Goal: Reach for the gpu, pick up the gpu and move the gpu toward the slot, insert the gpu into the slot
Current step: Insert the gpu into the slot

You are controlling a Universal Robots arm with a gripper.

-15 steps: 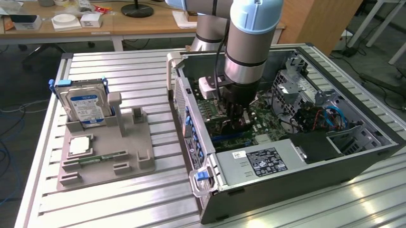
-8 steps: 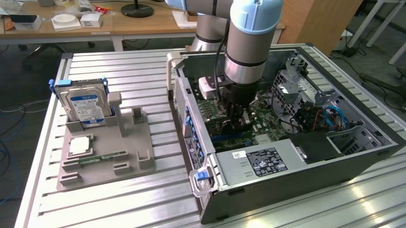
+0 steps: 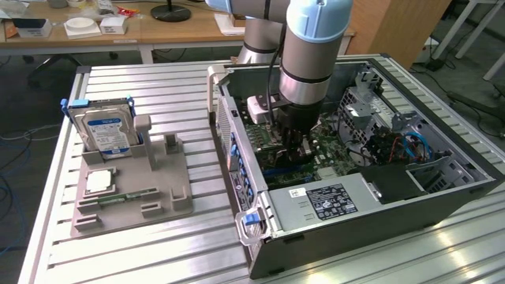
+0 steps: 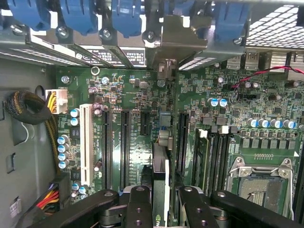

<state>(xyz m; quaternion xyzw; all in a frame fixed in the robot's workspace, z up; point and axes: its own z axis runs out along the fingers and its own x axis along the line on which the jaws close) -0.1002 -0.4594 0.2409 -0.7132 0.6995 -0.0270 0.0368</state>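
Black gripper (image 4: 160, 202) fingers are seen pinched on the gpu (image 4: 160, 166), which is held edge-on just above the motherboard (image 4: 223, 95) inside the computer case (image 3: 379, 219); the card's edge should be kept parallel to the slot (image 4: 165, 124) and lowered squarely

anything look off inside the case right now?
Nothing stands out. The gpu sits edge-on between the fingers, upright over the motherboard slots inside the case. No visible tilt, damage or loose parts.
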